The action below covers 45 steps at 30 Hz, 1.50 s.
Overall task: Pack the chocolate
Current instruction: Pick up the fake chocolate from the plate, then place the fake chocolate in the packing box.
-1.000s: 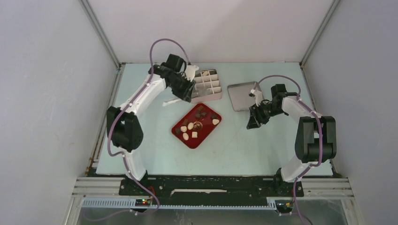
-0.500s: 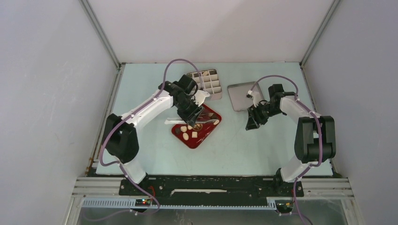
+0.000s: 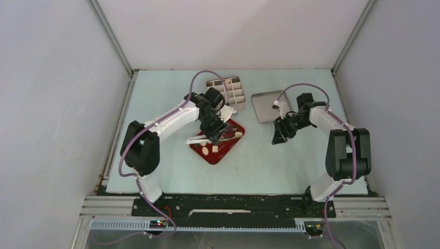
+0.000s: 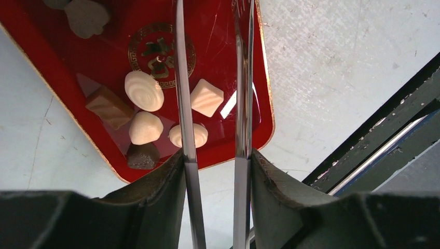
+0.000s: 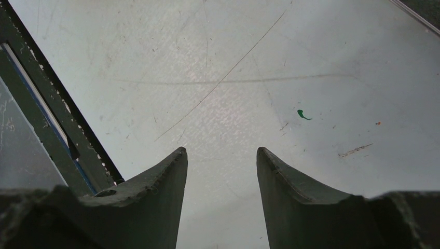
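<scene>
Several risks attend this pick, as judged. The small chocolate pieces [image 4: 143,91] crowd together on the glossy red rectangular tray with a gold rim [image 4: 46,57], some touching. The long thin metal tweezers [image 4: 183,104] may therefore nudge a neighbour or straddle two. Smooth domed tops may squirt out of a thin-edged pinch, too hard a squeeze may score a piece, and the tray may slide on the pale blue-green table [image 3: 290,166].

The left claw [image 4: 216,161] is clenched on the tweezers. Their two blades stand apart and pass over the tray beside its round gold emblem [image 4: 161,52]. The tips run out of frame, so whether they hold a piece cannot be told. The right claw [image 5: 222,155] is released, with nothing between its fingers, above the table at 3 o'clock of the tray. The pale pinkish-beige box with divided compartments [image 3: 232,94] lies at 12 o'clock of the tray, and a flat grey square lid [image 3: 264,106] at 2 o'clock.

Chocolate, left wrist view:
- four cream-white pieces: a round swirl, a ridged square and two domes
- a tan block at their 9 o'clock
- a dark brown lump at 7 o'clock
- a dark grey-brown heart-like piece at 11 o'clock

All lie on the tray.
</scene>
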{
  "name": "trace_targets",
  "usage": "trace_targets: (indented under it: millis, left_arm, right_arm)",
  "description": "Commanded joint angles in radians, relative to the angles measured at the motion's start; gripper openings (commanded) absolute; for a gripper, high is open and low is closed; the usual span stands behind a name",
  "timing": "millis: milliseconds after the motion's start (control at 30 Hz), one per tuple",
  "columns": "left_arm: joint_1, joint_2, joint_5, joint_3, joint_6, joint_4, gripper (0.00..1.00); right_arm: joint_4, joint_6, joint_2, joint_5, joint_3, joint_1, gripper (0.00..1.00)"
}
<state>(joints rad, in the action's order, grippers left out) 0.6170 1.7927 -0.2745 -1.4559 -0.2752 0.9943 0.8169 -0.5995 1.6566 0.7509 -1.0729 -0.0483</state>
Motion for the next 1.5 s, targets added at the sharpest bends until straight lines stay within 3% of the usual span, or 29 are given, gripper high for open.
trace_targets:
  millis: [0,233,500,767,1000,1133,1467]
  left_arm:
    - [0.014,0.002,-0.033,-0.048,-0.022,-0.004,0.47]
    - [0.015,0.061,-0.04,-0.116,-0.034,0.031,0.34]
    - [0.015,-0.019,-0.043,-0.118,-0.047,0.066,0.14]
    - [-0.028,-0.071,-0.002,-0.187,-0.046,0.073,0.1]
    - [-0.118,-0.003,0.11,-0.342,0.039,-0.016,0.08]
    - [-0.164,0.081,0.179,-0.477,0.103,-0.123,0.1]
    - [-0.204,0.412,0.158,-0.841,0.215,-0.228,0.11]
  right_arm:
    - [0.011,-0.019,0.002,-0.007,-0.039,-0.001,0.55]
    - [0.011,-0.018,0.003,-0.01,-0.039,-0.001,0.55]
    - [0.012,-0.019,0.009,-0.01,-0.039,-0.001,0.55]
    - [0.012,-0.019,0.011,-0.015,-0.038,-0.005,0.55]
    - [0.011,-0.019,0.012,-0.015,-0.039,-0.005,0.55]
    - [0.013,-0.016,0.016,-0.015,-0.039,-0.007,0.55]
    - [0.014,-0.013,0.007,-0.019,-0.038,0.002,0.55]
